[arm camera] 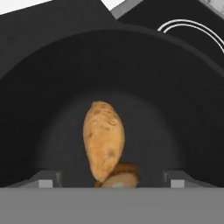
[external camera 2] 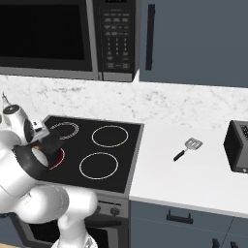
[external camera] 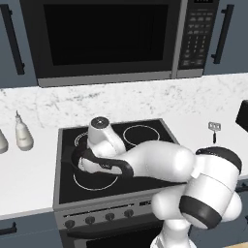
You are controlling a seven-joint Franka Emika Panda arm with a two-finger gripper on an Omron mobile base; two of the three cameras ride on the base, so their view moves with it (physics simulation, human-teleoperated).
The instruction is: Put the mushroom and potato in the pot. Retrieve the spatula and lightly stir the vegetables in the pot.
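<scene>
At the left of the right base frame, I see my arm bent low over the stove [external camera 2: 111, 145], the gripper [arm camera: 112, 183] down in the pot [arm camera: 52, 87]. Centre of the hand frame, the potato [arm camera: 103, 139] lies on the pot's dark floor, its lower end touching the mushroom [arm camera: 124, 174] just right of it. My fingertips [arm camera: 45, 180] stand wide apart either side, gripping nothing. Right of the stove, the spatula [external camera 2: 188, 148] lies on the white counter [external camera 2: 193, 179], near the toaster [external camera 2: 237, 147].
</scene>
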